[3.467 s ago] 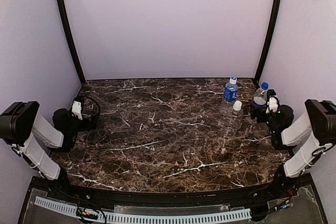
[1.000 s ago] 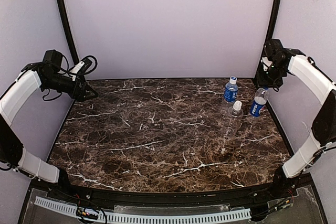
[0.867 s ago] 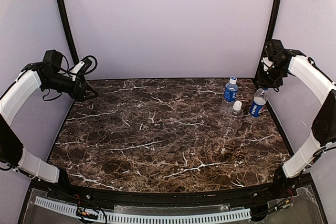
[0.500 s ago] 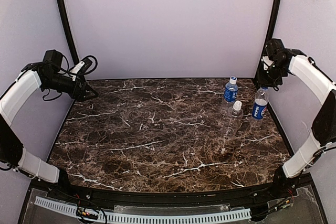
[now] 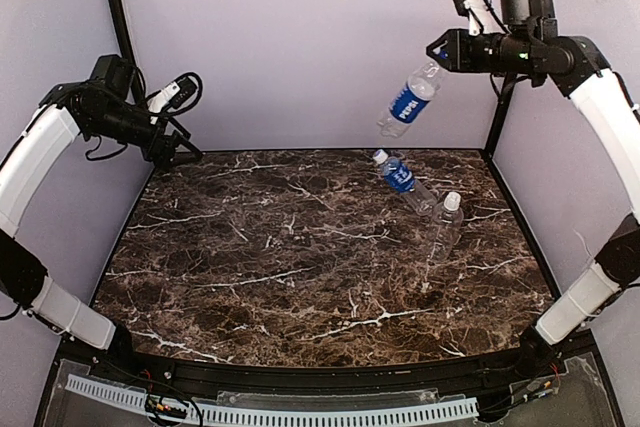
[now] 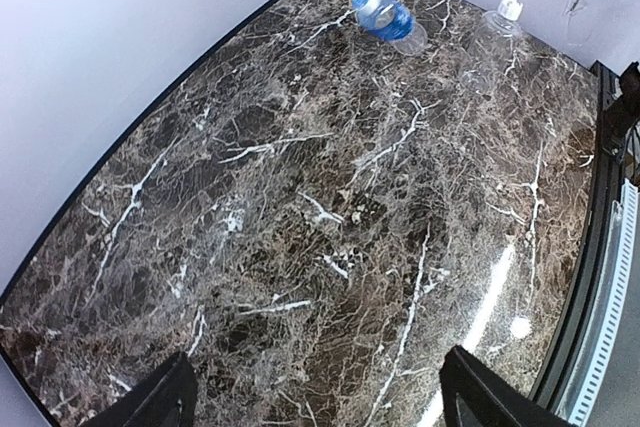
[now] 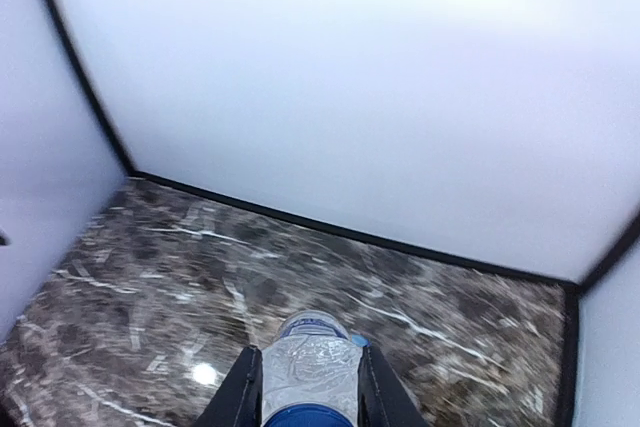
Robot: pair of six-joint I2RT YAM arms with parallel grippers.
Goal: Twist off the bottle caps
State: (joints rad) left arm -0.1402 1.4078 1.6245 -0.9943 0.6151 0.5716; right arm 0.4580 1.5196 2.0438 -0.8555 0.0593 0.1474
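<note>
The right gripper is clamped on a labelled bottle dangling below it — probably light, thin-walled, crushable and slick, so its stiffer neck looks the safest hold.

Bright, even overhead light; glare patches on the marble tabletop; right-wrist view motion-blurred and washed-out.

A dark brown marble tabletop, veined in white, spreads out below the left gripper and well beneath the right gripper — bright glare spots sit on it near its black front rim. Beyond both grippers rises a plain pale lavender back wall, flanked by black corner posts. A white slotted strip runs along the near edge, low in front of them.
</note>
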